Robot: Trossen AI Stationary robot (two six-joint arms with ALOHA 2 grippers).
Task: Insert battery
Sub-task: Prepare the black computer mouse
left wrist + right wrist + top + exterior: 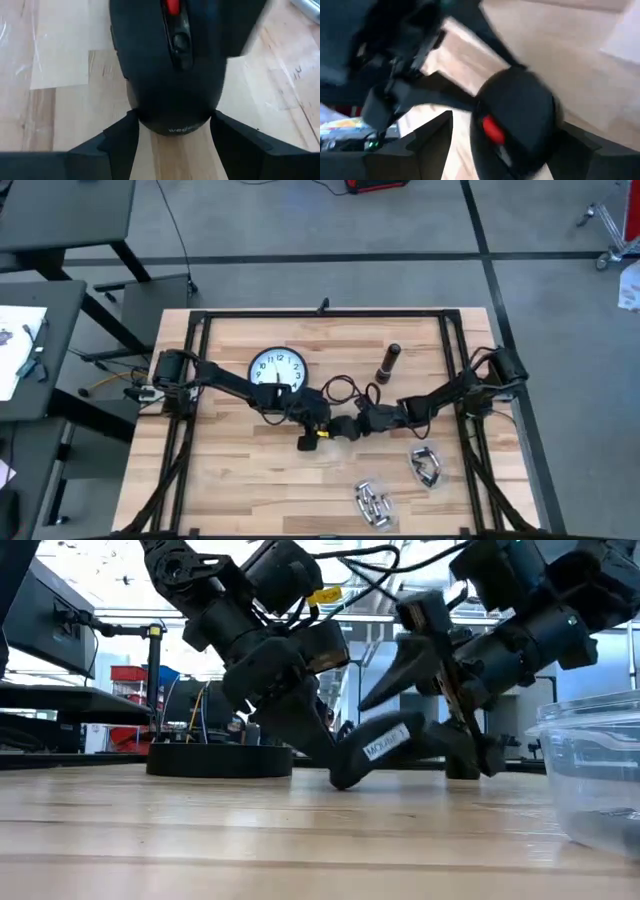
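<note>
**Both grippers meet at the black mouse**

Left gripper (335, 427) and right gripper (362, 423) come together at mid-table, the left closed on a black computer mouse (167, 75), the right open around it. In the left wrist view the mouse sits between that gripper's two dark fingers (117, 142), its rear edge with pale lettering toward the wrist, its red scroll wheel (172, 6) at the far end. In the right wrist view the same mouse (517, 125) lies between the right fingers (427, 140), red wheel toward the camera, with the left arm beyond it. From table height the mouse (375, 750) is tilted, one end on the wooden table (300, 840) and the other raised between the two grippers.

Behind the left gripper lies a round white clock (277, 368). Beyond the right gripper stands a dark cylindrical flashlight (389, 363). Nearer the table's front edge, on the right gripper's side, sit a cluster of silver batteries (372, 503) and a clear plastic container (595, 775).
</note>
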